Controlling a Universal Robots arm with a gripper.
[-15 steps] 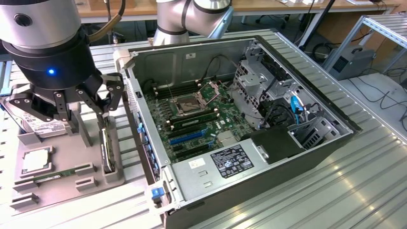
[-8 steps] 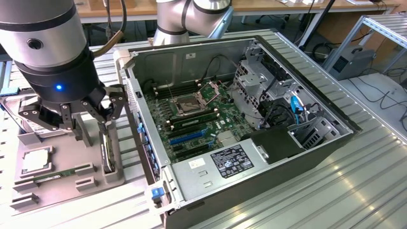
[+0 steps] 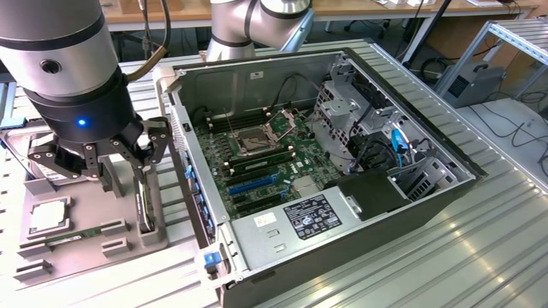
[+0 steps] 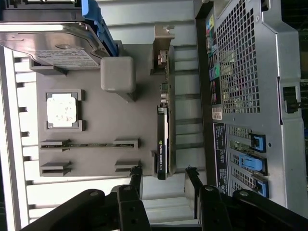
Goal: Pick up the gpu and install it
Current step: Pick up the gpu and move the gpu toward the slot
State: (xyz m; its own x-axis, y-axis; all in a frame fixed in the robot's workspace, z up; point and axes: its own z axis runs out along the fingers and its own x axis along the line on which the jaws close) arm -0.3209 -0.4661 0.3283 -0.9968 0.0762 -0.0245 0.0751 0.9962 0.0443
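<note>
The gpu (image 4: pixel 162 126) stands on its edge in a slot along the side of the grey parts holder (image 4: pixel 115 120), with its black cooler facing me and its pale metal bracket at the far end. My gripper (image 4: pixel 164 174) hangs open above the card's near end, one black finger (image 4: pixel 136 175) on each side of its line, touching nothing. In the exterior view the gripper (image 3: pixel 124 174) hovers over the gpu (image 3: pixel 147 206), just at the left of the open computer case (image 3: pixel 342 160).
The holder (image 3: pixel 77 240) also carries a silver hard drive (image 4: pixel 53 43), a square processor (image 4: pixel 61 109) and a narrow memory stick (image 4: pixel 89 143). Inside the case lies the motherboard with a blue expansion slot (image 3: pixel 253 185). The case's rear wall (image 4: pixel 250 96) stands close beside the gpu.
</note>
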